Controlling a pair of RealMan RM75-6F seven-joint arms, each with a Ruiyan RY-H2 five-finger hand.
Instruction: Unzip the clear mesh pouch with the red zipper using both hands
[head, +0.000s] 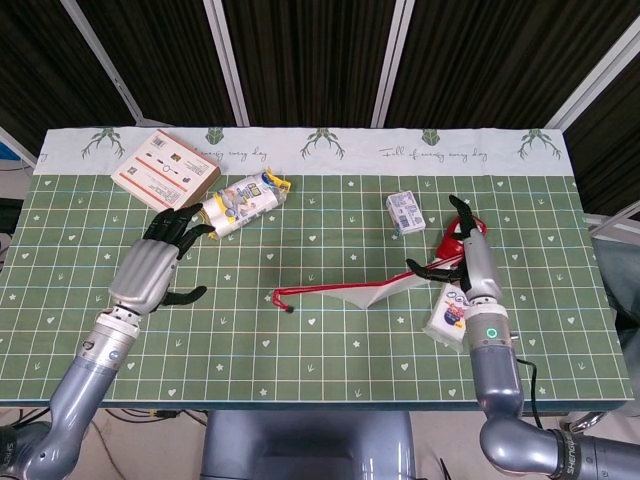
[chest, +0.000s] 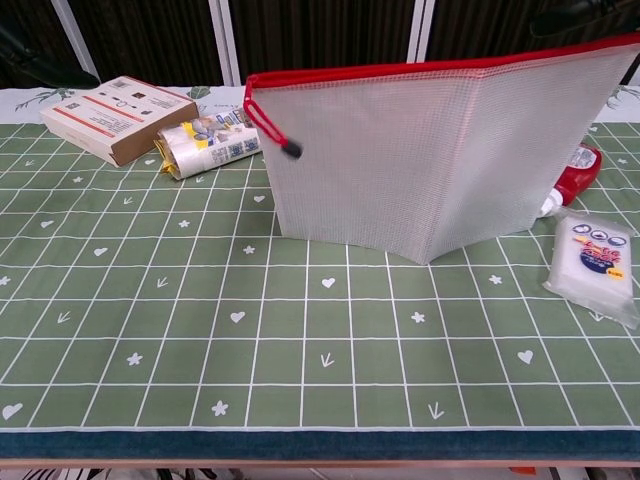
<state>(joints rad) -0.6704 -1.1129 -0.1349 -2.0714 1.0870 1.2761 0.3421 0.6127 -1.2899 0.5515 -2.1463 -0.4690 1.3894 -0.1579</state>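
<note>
The clear mesh pouch (chest: 430, 160) stood upright on its lower edge near the middle of the green tabletop (head: 320, 340), its white gridded mesh bent along a vertical crease so the two panels met at an angle. The red zipper (chest: 440, 68) ran along the whole top edge, and a red pull cord ending in a small dark tab (chest: 292, 148) hung down over the pouch's left corner. From the head view the pouch showed as a thin red line with a pale sliver beneath. The right hand (head: 462, 262) pinched the pouch's right end, its other fingers spread. The left hand (head: 150, 268) hovered well apart from the pouch, fingers parted and holding nothing, near a wrapped roll (head: 243, 200).
</note>
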